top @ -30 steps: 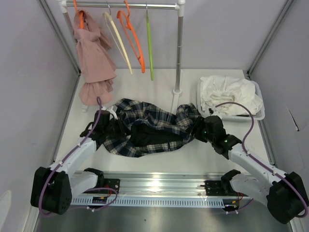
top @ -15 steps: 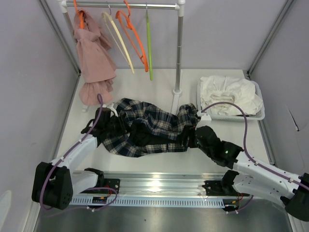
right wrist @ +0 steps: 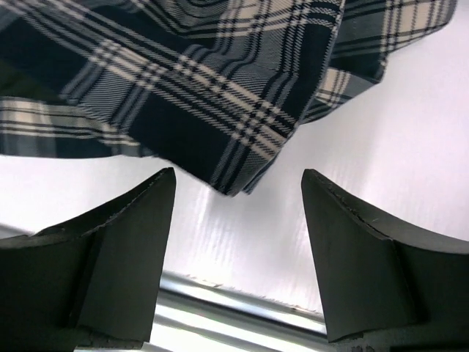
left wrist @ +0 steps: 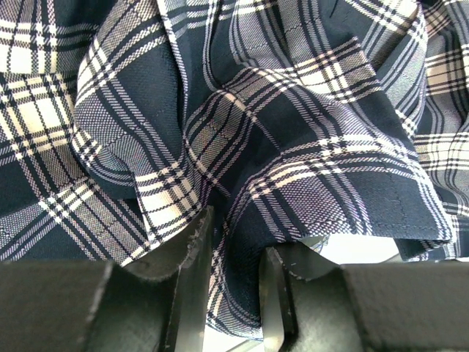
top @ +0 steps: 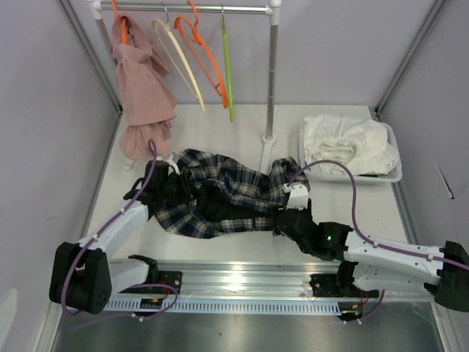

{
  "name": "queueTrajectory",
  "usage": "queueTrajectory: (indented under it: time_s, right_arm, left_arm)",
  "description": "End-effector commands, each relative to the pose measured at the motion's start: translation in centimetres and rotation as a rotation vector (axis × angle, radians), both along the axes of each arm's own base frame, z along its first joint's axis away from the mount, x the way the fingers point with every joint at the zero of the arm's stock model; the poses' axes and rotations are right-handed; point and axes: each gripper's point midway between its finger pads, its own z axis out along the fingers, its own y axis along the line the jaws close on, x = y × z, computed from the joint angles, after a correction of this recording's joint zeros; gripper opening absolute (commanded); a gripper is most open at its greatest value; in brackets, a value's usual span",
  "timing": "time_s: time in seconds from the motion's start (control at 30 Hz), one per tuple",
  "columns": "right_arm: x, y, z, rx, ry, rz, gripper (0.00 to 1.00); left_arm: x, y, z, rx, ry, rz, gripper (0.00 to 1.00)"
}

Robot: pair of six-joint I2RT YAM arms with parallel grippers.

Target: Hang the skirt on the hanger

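1. White, smooth counter (top: pixel 205 136) enclosed by matte lilac walls (top: pixel 330 51).
2. Clothes rail (top: pixel 212 9), metal tube on white joints, at 12 o'clock.
3. On the rail, bare: cream hanger (top: pixel 179 66), orange hanger (top: pixel 209 62), thin green hanger (top: pixel 227 73).
4. Pink garment (top: pixel 143 88), soft and ruffled at the hem, hanging at 11 o'clock.
5. Plaid skirt (top: pixel 227 187), woven navy-and-white check, lying crumpled in deep folds at the middle of the counter, off the hangers.
6. White basket (top: pixel 352 178), rectangular, at 2 o'clock, holding rumpled white cloth (top: pixel 344 143).
7. Left claw (left wrist: pixel 236 235), at the skirt's 9 o'clock edge: black fingers narrowly parted with a fold of plaid between them. Whether the fold is pinched cannot be told.
8. Right claw (right wrist: pixel 238 180), at the skirt's 4 o'clock corner: wedge-shaped fingers spread wide and holding nothing, a hem corner just beyond the tips.
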Motion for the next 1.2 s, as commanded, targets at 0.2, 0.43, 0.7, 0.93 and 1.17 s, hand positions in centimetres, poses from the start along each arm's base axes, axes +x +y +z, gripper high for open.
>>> queueTrajectory:
  time_s: [0.2,0.43,0.7,0.93,1.17]
  right_arm:
    - [5.6,0.3,2.8,-0.008,-0.108,-0.079,0.53]
    - [7.2,2.2,4.6,0.003,-0.075,0.007,0.19]
    - [9.6,2.4,2.1,0.052,0.186,0.01,0.0]
    - [11.1,3.8,0.6,0.119,0.339,0.061,0.0]
    - [11.6,4.3,0.5,0.126,0.355,0.072,0.0]
  left_arm:
    - [1.0,-0.5,2.2,-0.002,-0.078,-0.045,0.35]
    - [0.6,-0.4,2.0,0.025,-0.083,-0.086,0.37]
    - [1.0,-0.5,3.1,0.04,-0.112,-0.11,0.46]
    - [0.7,-0.9,4.9,0.026,-0.182,-0.159,0.57]
    - [-0.1,-0.1,8.9,0.079,-0.295,-0.189,0.64]
